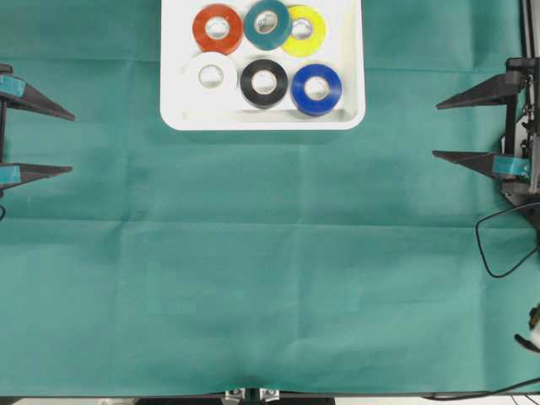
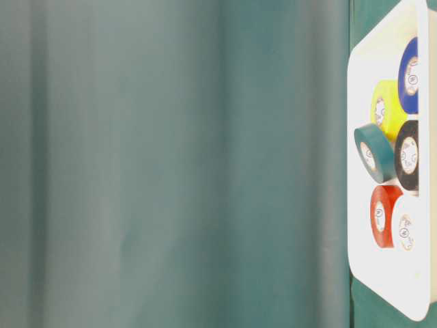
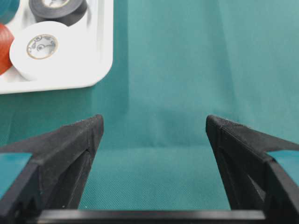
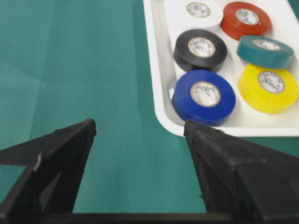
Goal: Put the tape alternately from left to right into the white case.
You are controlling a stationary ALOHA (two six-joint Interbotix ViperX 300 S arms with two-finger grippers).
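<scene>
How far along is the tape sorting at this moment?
It looks finished. All six rolls sit in the white case: red, teal, yellow, white, black, blue. The teal roll rests partly on its neighbours. The left hand and right hand are open, empty and withdrawn. No tape remains on the green cloth.

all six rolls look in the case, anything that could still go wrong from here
1. The teal roll lies tilted, resting on the red roll and yellow roll; a bump to the case could make it slide.
2. The blue roll sits close against the rim, so it may be hard to grip if it needs reseating.
Both the left gripper and right gripper are open and empty, away from the case.
</scene>
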